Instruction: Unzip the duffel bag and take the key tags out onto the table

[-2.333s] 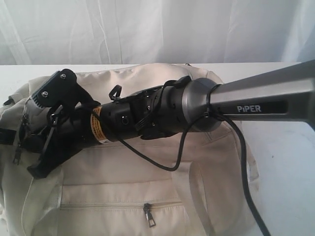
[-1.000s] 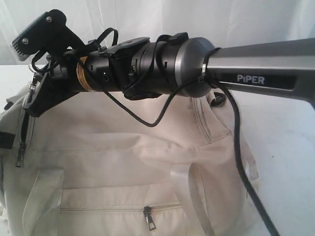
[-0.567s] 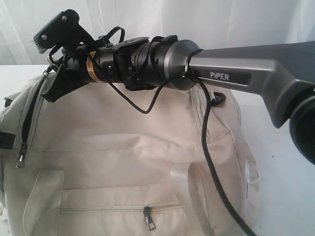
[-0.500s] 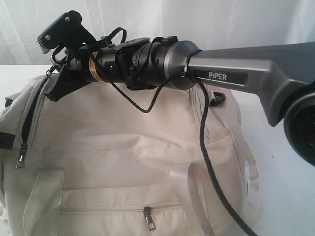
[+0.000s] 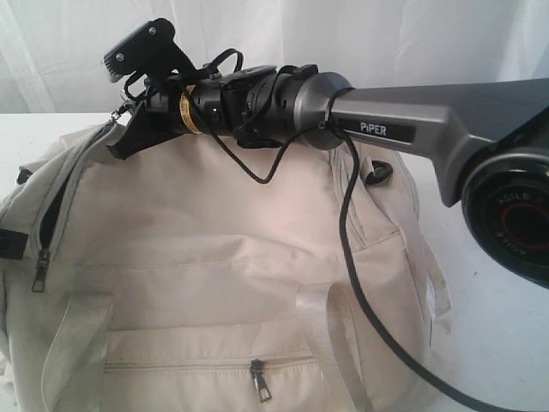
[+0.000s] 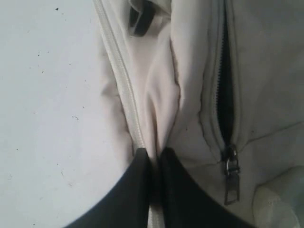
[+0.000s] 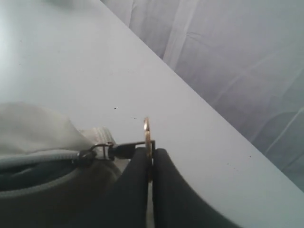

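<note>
The duffel bag [image 5: 214,223] lies across the desk [image 5: 506,326], its back reaching close to the far edge where a white curtain [image 5: 360,34] hangs. The right arm [image 5: 412,129] stretches over the bag from the right side towards its far left end. There the right pincer [image 7: 150,154] is pressed together on the zipper pull [image 7: 147,133], a thin gold ring, with the slider [image 7: 92,153] just beside it at the end of the raised zip line. From that end a dark slit [image 5: 50,215] of opened zip runs down the bag's left end, and a second metal pull [image 5: 39,273] hangs at its foot.

The left wrist view shows the left pincer [image 6: 154,159] well above the desk at the bag's end. Its two black fingers [image 6: 137,185] are squeezed on a fold of cream fabric along a closed zip line, with bare desk on one side and the dark slit on the other. A front pocket pull [image 5: 260,384] hangs near the desk's near edge, between two strap handles [image 5: 330,343].
</note>
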Tool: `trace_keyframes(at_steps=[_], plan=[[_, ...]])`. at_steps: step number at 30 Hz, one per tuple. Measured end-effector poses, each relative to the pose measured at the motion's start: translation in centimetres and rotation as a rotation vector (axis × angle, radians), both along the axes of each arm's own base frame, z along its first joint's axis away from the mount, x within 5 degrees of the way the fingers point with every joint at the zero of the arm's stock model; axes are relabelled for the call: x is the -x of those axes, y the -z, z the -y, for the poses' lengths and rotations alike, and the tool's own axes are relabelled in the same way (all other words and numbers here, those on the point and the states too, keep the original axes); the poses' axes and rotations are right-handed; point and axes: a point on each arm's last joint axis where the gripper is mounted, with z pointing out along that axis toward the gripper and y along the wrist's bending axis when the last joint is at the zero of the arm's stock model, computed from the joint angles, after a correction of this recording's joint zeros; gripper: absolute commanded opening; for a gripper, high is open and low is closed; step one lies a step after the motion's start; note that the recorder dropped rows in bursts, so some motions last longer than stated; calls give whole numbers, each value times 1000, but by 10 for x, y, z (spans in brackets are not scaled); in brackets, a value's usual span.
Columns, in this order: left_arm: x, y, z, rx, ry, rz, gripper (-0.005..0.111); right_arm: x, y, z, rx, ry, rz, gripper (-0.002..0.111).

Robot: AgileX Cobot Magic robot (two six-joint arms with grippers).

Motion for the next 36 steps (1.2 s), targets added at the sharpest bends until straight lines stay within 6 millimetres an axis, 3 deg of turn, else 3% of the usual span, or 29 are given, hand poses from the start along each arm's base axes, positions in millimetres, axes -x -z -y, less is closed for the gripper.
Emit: trace_keyframes(at_steps=[19, 26, 36], plan=[[-3, -3, 2, 59, -34, 45, 0, -10, 0, 8, -77, 190, -112, 0], [-5, -5, 2, 68, -41, 69, 0, -9, -12, 11, -95, 206, -104, 0], [-7, -6, 2, 72, -51, 94, 0, -10, -11, 12, -120, 157, -128, 0]])
